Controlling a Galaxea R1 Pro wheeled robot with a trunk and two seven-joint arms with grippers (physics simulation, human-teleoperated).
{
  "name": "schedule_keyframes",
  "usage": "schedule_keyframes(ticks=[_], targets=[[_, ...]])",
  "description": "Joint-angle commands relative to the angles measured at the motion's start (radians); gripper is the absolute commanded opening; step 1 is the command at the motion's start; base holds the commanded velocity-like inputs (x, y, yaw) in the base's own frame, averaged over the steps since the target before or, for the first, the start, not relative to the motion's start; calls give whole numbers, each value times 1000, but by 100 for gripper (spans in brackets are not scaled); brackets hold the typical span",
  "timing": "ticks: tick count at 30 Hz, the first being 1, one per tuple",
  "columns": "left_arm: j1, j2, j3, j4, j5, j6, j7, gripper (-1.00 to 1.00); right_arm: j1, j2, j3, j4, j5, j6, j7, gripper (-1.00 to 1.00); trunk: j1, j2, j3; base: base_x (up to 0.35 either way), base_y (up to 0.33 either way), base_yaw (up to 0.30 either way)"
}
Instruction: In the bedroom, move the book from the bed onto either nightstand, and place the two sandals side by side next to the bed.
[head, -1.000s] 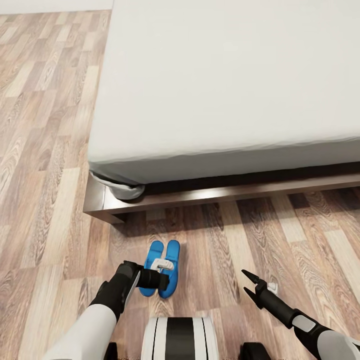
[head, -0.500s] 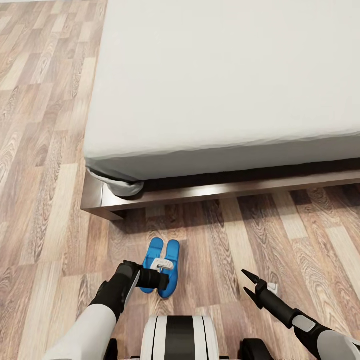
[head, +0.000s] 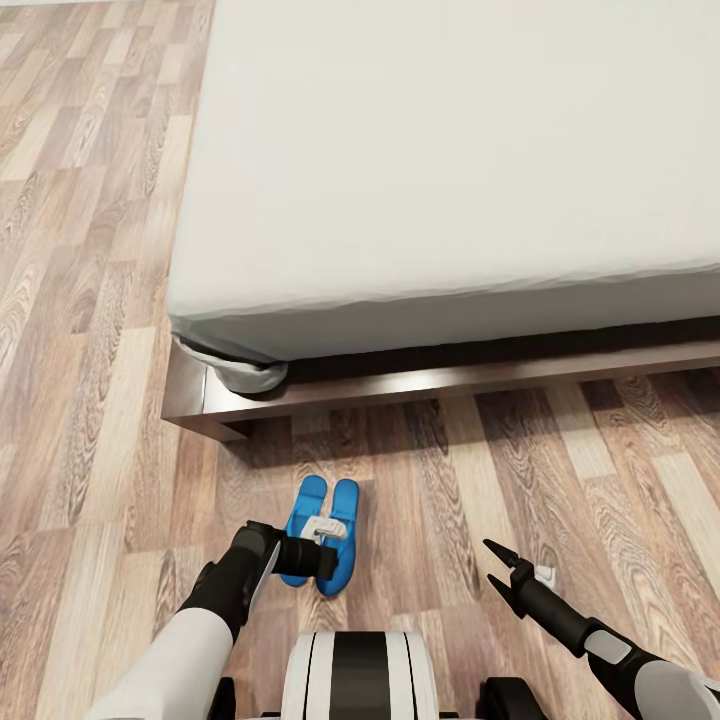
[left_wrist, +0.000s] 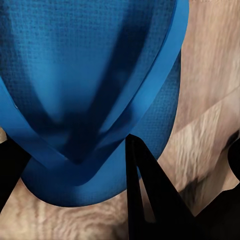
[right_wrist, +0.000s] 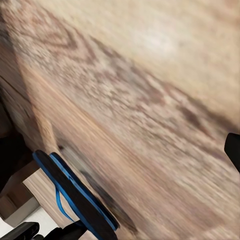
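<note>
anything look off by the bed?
One thing: at the bed frame's near-left corner, a wad of grey sheet bulges out from under the mattress. One sandal lies on the floor, left gripper holding the other beside it, just above the floor.

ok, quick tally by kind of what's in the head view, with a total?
Blue sandals: 2, one on the floor, one held just above it
Bed: 1
Robot tools: 2, left tool holding a sandal, right tool open above bare floor
Total: 5
</note>
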Motion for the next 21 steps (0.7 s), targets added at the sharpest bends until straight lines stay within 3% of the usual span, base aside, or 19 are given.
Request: schedule_keyframes(ticks=[1,2,21], targets=[[-1,-2,8,-1,-10,4,-10,-100,-1,-1,2,4,-9,8,3,100,0,0,-1,0,0,0],[-1,-2,8,-1,-10,4,-10,100,-1,-1,2,4,-10,8,3,100,0,0,-1,0,0,0],[-1,-2,15,-3,-9,4,-10,100,-1,-1,2,4,-11,9,3,100,0,0,-1,0,0,0]])
